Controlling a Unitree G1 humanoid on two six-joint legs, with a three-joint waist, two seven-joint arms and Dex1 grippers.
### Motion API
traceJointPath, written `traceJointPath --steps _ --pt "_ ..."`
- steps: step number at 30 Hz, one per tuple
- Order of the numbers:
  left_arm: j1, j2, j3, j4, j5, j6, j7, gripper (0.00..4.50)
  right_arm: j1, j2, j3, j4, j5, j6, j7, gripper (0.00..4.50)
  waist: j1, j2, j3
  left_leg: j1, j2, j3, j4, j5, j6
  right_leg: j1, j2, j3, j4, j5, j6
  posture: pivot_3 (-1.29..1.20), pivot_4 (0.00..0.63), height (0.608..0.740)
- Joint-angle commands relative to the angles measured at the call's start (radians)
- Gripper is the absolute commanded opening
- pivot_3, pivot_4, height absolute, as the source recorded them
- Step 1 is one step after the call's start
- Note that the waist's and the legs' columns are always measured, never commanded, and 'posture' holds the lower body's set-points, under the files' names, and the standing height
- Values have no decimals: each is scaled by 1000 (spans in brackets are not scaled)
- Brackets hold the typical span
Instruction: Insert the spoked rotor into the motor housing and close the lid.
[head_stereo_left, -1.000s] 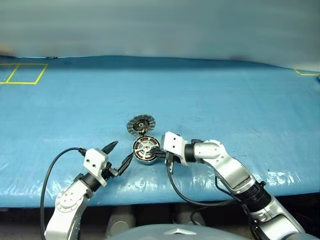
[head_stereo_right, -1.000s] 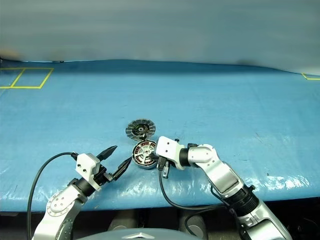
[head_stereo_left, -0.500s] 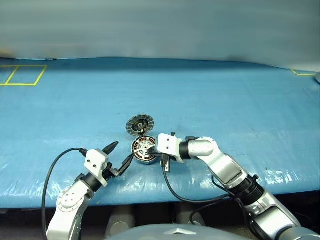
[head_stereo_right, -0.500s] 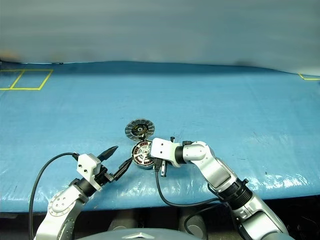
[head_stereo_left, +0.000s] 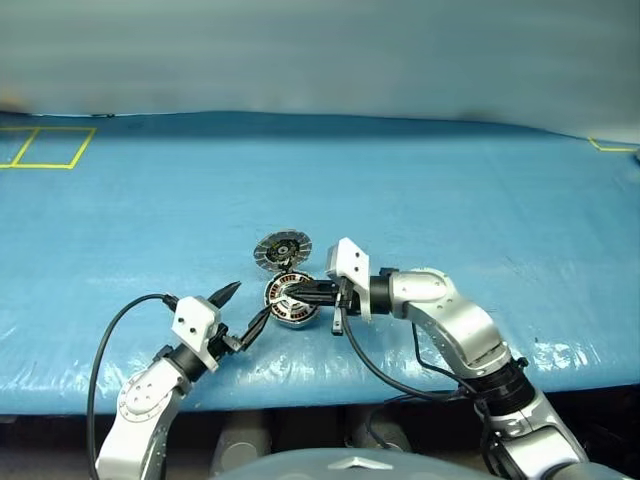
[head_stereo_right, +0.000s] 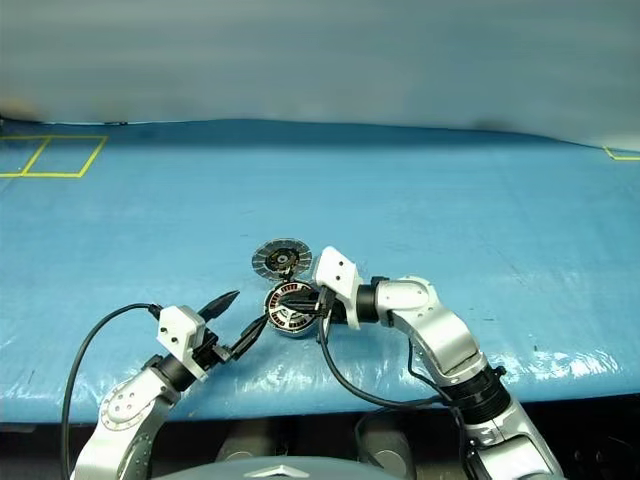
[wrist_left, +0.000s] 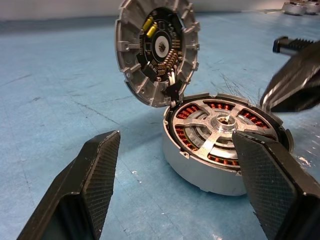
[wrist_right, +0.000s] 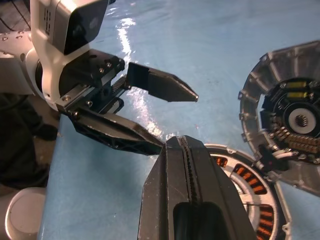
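Nearest the table's front edge, the left gripper (head_stereo_left: 243, 308) rests low over the blue sheet (head_stereo_left: 450, 200), its two black fingers spread wide and holding nothing; its near fingertip sits just beside the left rim of the motor housing (wrist_left: 200, 172). That housing is a shallow silver cup lying flat on the sheet, a ring of copper-brown windings visible inside it. The spoked rotor (wrist_left: 220, 127) already sits in the cup, its broad pale spokes running from a central hub out over the windings. From the right, the right gripper (head_stereo_left: 292, 293) reaches in toward the left with its fingers pressed together and empty, the tips hanging over the rotor's top. Just beyond, the lid (head_stereo_left: 281, 250) stands swung open, joined to the housing's far edge and tilted up, its segmented rim and dark centre facing the robot. Far off to the left, yellow tape squares (head_stereo_left: 45, 148) mark the sheet.
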Motion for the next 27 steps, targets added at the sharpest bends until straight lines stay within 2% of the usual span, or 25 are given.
traceJointPath --steps 1,5,8,12,16,20,24,27 --pt "-14 -7 29 -45 -28 1 18 3831 27 -35 -32 -18 5 11 -20 18 0 0 0 0 0 0 0 0 0 0 0 0 0 0 0 0 150 740" --pt "-54 -13 96 -47 -69 33 67 3831 68 -95 20 -35 -50 -2 -29 18 0 0 0 0 -1 0 0 0 0 1 0 0 0 0 0 0 150 740" --pt "-130 -2 167 -36 -138 62 73 3831 99 -78 22 -52 -28 6 -42 18 -1 -1 1 -1 -1 0 0 0 0 3 1 1 1 0 0 0 150 740" --pt "-250 38 209 40 -173 105 44 3831 115 -87 48 -52 -43 -15 -32 18 0 -1 1 -1 -1 0 1 0 0 4 3 0 2 0 0 0 150 740" --pt "-438 59 234 178 -223 151 5 3831 138 -69 18 -47 -15 -54 -36 18 4 -2 1 -1 -2 0 2 0 0 5 3 1 1 2 3 0 150 740" --pt "-618 63 207 346 -223 164 -68 3831 186 -68 3 -44 -6 -107 -38 18 5 -3 2 -1 -3 0 4 1 0 7 3 1 1 2 4 0 150 740" --pt "-755 54 119 463 -167 158 -155 3831 268 6 -104 -36 -20 -214 -180 18 5 -4 2 -2 -5 0 3 1 -1 7 4 2 1 2 6 0 150 740" --pt "-809 44 78 510 -163 165 -220 3831 353 31 -147 -85 -7 -240 -226 18 5 -4 2 -3 -5 0 2 1 -1 6 4 3 1 5 12 0 150 740"
